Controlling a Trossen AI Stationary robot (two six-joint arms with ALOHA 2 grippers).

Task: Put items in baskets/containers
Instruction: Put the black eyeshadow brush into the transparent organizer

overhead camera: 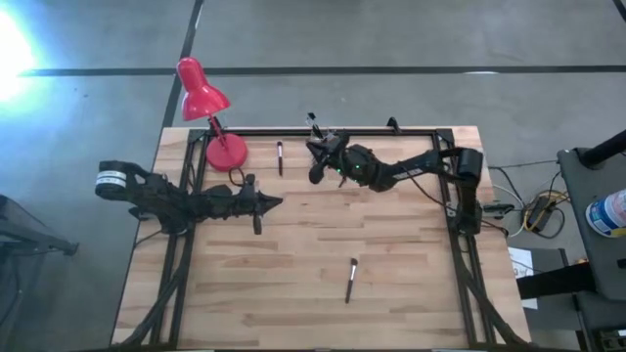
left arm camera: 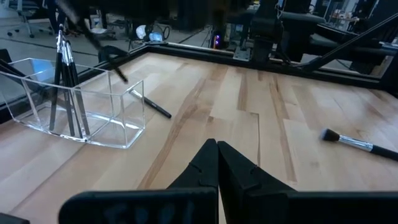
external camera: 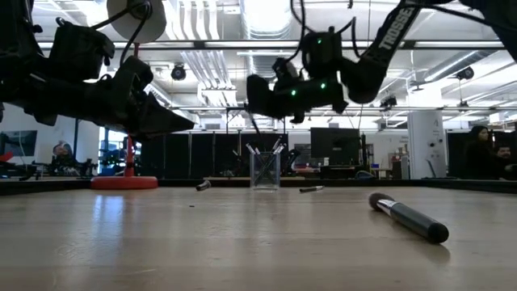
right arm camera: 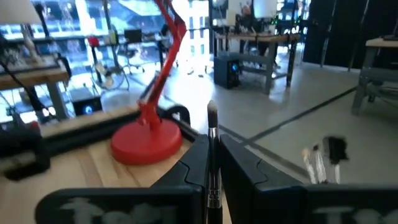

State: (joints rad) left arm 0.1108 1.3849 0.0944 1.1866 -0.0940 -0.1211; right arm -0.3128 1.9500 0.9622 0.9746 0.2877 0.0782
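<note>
Right gripper (right arm camera: 211, 168) was clenched on one brush (right arm camera: 212, 134), held upright between its two fingers, bristle tip up. In the high view the right gripper (overhead camera: 318, 156) sat raised over the far edge of the worktop (overhead camera: 411, 284), near the middle, with the red desk lamp (overhead camera: 203, 98) off to its left.

Left gripper (left arm camera: 216, 163) was clamped shut with nothing between its fingers. In the high view it (overhead camera: 269, 203) hovered over the worktop's left-centre, pointing toward the middle.

Clear container (left arm camera: 93, 106) stood on the worktop at the far edge, upright, with several brushes standing in it, handles leaning against its walls. The low view showed the same container (external camera: 264, 170) just right of the lamp base (external camera: 124, 183), brush tips sticking out of the top.

Loose brushes on the worktop:
- one (overhead camera: 280, 157) lying just right of the lamp base at the far edge;
- one (overhead camera: 350, 279) lying alone in the near-centre, well apart from the container; close to the low camera (external camera: 408, 216);
- one (left arm camera: 151, 106) lying just beside the container wall.

Whether the held brush was directly over the container could not be told.
</note>
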